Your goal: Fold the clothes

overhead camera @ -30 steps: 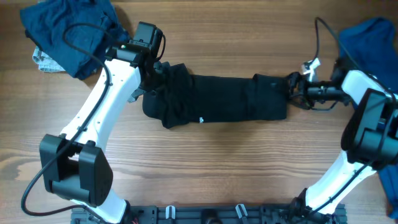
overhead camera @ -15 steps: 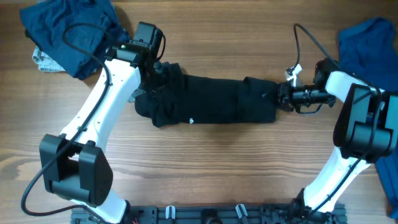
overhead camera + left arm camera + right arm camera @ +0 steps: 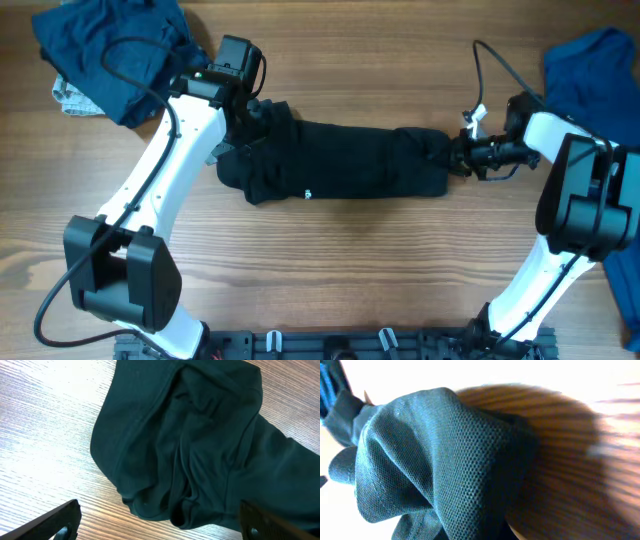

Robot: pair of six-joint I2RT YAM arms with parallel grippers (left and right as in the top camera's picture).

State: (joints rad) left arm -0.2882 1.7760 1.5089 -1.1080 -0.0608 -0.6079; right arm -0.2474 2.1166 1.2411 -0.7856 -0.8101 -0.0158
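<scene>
Now the right end effector is clamped on the right end of the shirt. A second ago it stood farther right along the bench, with its jaws apart. We see that end of the cloth gathered into a small bunch at the jaws, where half a second ago it lay flatter. In the right wrist view the knit fabric is bunched close in front of the lens.

Across the second the whole shirt has slid a little to the left. Its white label sits left of where it was, and the right edge reaches less far. The shirt lies stretched left to right across the middle of the bench, its left end rumpled.

The left end effector has not shifted. It hovers over that rumpled left end with its fingers spread wide on either side, holding nothing.

The blue heap at the far left corner and the blue garment at the right edge lie as before, well apart from the shirt.
</scene>
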